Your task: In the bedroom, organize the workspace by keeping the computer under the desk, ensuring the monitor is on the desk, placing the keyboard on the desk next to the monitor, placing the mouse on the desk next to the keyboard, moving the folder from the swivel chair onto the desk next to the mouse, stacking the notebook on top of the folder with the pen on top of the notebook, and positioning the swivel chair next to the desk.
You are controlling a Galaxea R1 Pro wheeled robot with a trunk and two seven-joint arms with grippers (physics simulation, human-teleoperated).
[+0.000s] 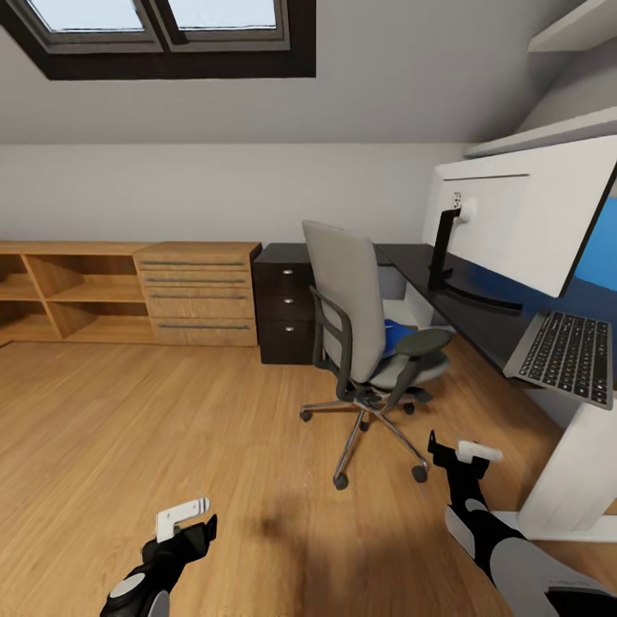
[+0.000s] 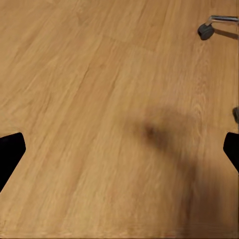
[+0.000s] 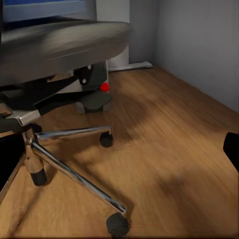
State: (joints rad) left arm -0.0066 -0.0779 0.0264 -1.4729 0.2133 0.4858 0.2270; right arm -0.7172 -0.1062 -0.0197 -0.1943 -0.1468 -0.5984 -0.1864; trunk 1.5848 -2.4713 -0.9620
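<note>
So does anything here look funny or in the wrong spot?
Yes. A blue folder lies on the chair seat instead of the desk. The keyboard hangs partly over the desk's front edge, tilted. The monitor shows its white back to the room.

Black forearms with glossy casing, pale grey rounded panels near the wrists. Left gripper [image 1: 190, 514]: black body, one flat white finger with small dark screw dots. Right gripper [image 1: 463, 451]: black bracket, white rounded finger. Dark fingertips [image 2: 11, 154] at wrist-view edges.
</note>
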